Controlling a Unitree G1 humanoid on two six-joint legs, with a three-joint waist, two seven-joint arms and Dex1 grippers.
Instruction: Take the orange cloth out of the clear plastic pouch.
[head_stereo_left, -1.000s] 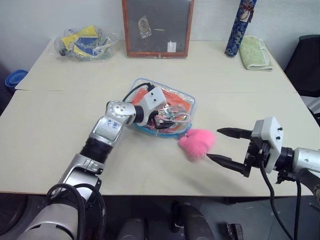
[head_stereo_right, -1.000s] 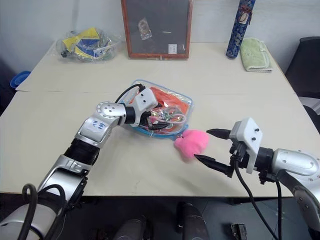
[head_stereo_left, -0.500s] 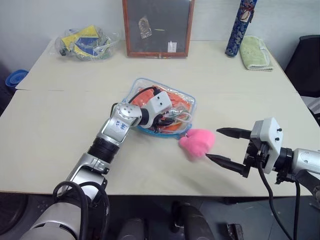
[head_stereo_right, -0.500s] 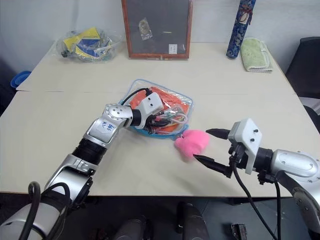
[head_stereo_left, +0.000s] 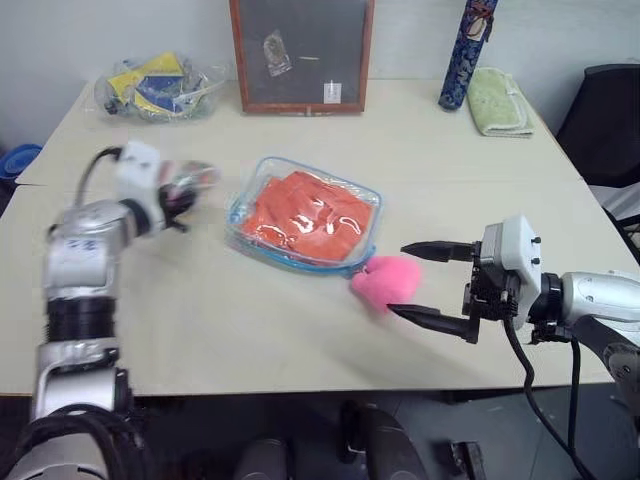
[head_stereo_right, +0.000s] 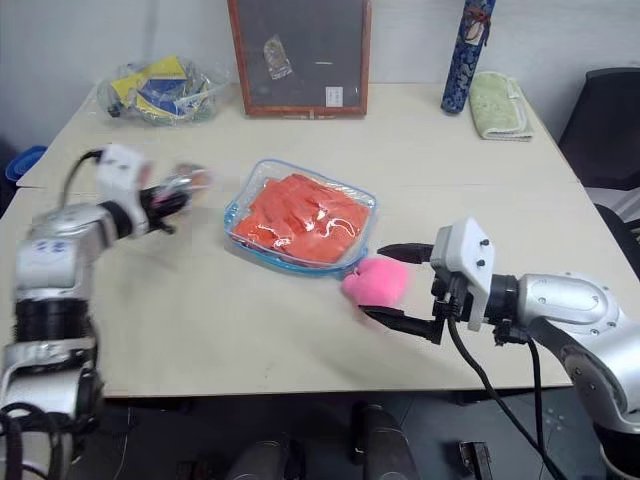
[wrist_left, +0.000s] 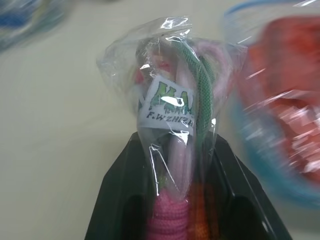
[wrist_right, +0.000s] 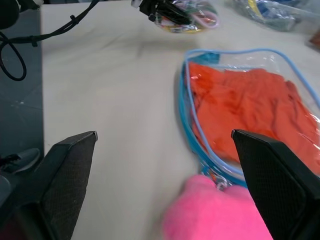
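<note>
The clear plastic pouch (head_stereo_left: 237, 212) with light blue edging lies flat in the middle of the table. The orange cloth (head_stereo_left: 308, 213) is inside it, folded and wrinkled. My left gripper (head_stereo_left: 183, 192) hangs over the table well to the left of the pouch, shut on a small clear packet (wrist_left: 172, 105) of colourful cords. My right gripper (head_stereo_left: 399, 280) stands open at the pouch's near right corner, its fingers either side of the right part of a pink plush heart (head_stereo_left: 375, 285). The heart touches the pouch's edge.
Along the far edge stand a wrinkly clear bag of yellow and blue items (head_stereo_left: 155, 85), a wood-framed dark board (head_stereo_left: 298, 50), a blue patterned tube (head_stereo_left: 458, 50) and a pale green towel (head_stereo_left: 497, 100). A black chair (head_stereo_left: 610, 120) is at the right.
My left gripper closed on the small packet at the pouch and swung far left with it, uncovering the pouch. My right gripper edged left towards the heart. The camera view has shifted a little.
</note>
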